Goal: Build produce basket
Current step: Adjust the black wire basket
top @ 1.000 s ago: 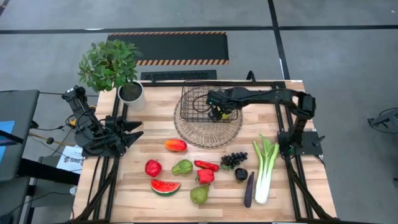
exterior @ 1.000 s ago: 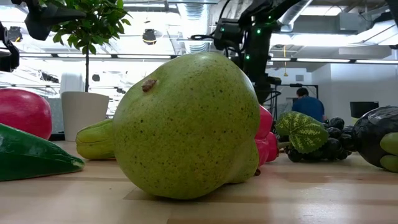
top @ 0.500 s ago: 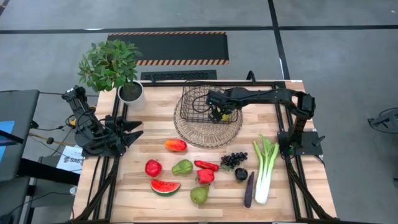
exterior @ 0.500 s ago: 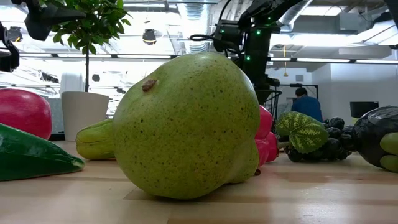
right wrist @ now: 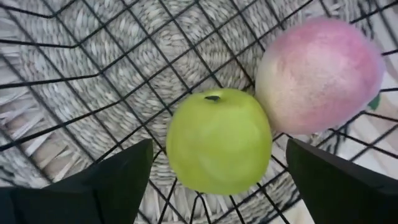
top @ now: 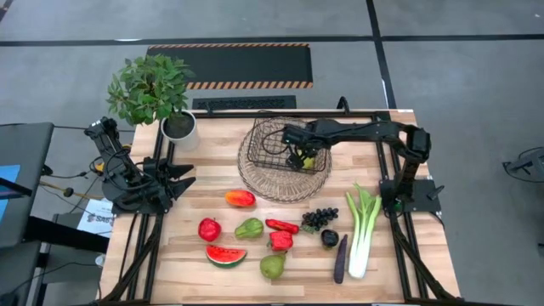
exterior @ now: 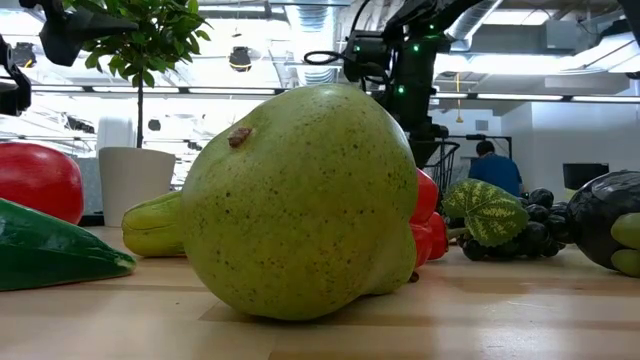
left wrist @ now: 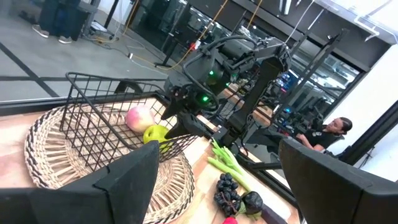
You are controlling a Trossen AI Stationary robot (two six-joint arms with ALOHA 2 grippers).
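Right gripper point(right wrist: 211, 180) fingers spread wide above green apple point(right wrist: 217, 140), which touches peach point(right wrist: 320, 74) in basket point(top: 270, 136), upper centre. Risk: retreating fingers snag mesh. Left gripper point(top: 185, 176) fingers open, mid-left.

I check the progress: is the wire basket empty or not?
Not empty. The basket holds a green apple and a peach, touching each other.

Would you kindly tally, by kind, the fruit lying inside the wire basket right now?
Peach: 1
Green apple: 1
Total in the basket: 2
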